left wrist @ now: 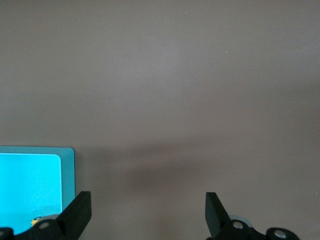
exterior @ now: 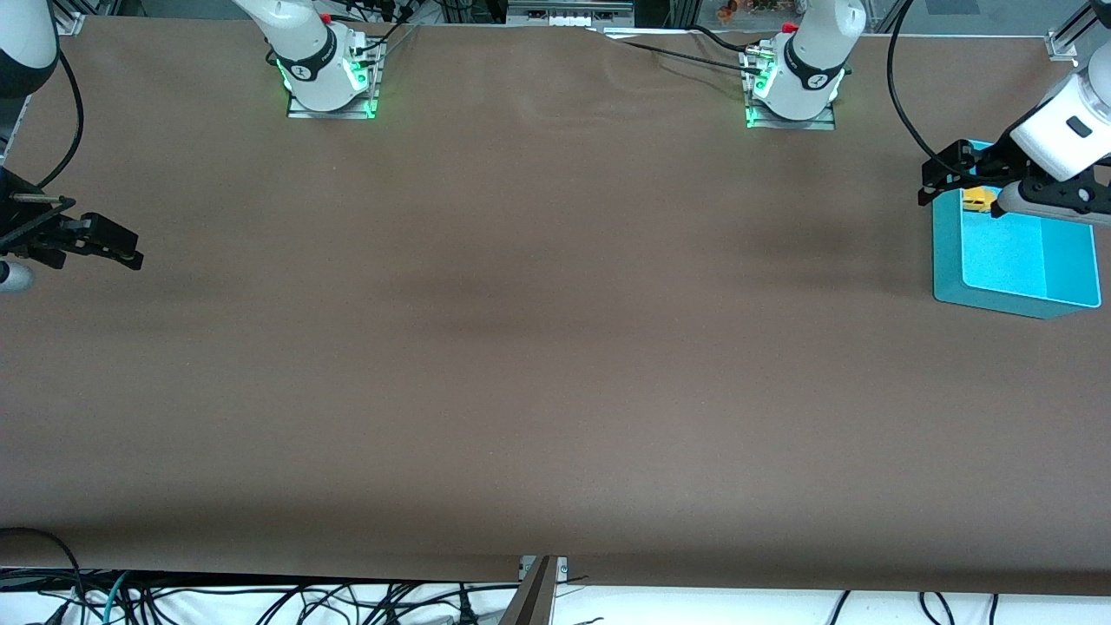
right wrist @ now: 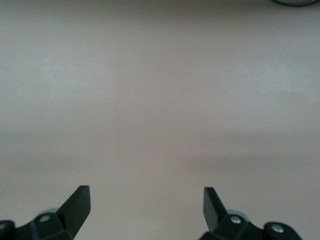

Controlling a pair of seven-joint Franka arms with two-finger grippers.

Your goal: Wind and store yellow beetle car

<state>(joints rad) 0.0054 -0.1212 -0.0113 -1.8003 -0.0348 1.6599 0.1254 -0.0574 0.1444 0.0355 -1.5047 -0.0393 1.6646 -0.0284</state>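
Nearest your front camera is only the bare brown table point(exterior: 538, 365), running from one arm's end to the other. At the left arm's end you find a cyan bin point(exterior: 1015, 260) on the cloth. You can see the yellow beetle car point(exterior: 978, 200) lying inside it, in the corner toward the robots' bases, partly covered by the left arm's hand. In the left wrist view the same car point(left wrist: 36, 220) shows as a small yellow speck in the bin point(left wrist: 67, 165), beside one black finger. Your left gripper point(exterior: 942, 178) hangs over the bin's edge with its jaws spread wide and nothing between them. Your right gripper point(exterior: 117, 243) waits over the cloth at the right arm's end of the table, its jaws also spread wide and holding nothing.
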